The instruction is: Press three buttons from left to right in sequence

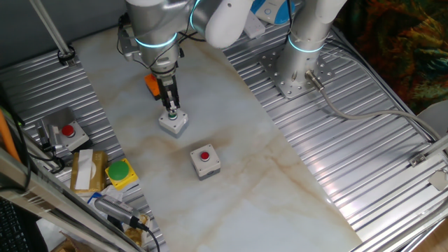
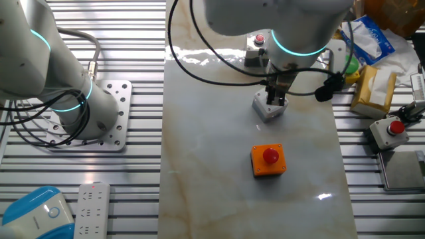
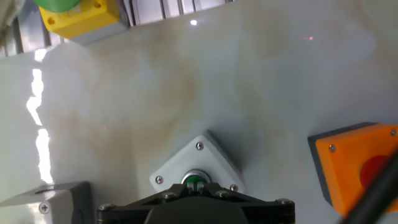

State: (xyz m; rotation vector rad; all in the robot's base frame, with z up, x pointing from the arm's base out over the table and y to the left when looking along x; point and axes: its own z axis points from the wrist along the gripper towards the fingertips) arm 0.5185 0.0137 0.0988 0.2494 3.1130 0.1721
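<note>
The grey box with the green button (image 1: 173, 122) stands mid-table, and it also shows in the other fixed view (image 2: 265, 110) and the hand view (image 3: 198, 163). My gripper (image 1: 170, 106) (image 2: 275, 99) (image 3: 198, 185) points straight down with its fingertips together, resting on the green button. The orange box with the red button (image 1: 150, 83) (image 2: 268, 160) (image 3: 356, 167) sits on one side of it, partly hidden by my hand in one fixed view. The grey box with the red button (image 1: 205, 161) (image 2: 255, 46) sits on the opposite side; only its corner (image 3: 50, 200) shows in the hand view.
A yellow box with a large green button (image 1: 121, 172) (image 3: 74, 15) and a grey red-button box with cables (image 1: 68, 133) (image 2: 390, 130) lie on the ribbed metal beside the marble slab. A second arm's base (image 1: 304, 66) (image 2: 73, 106) is bolted nearby.
</note>
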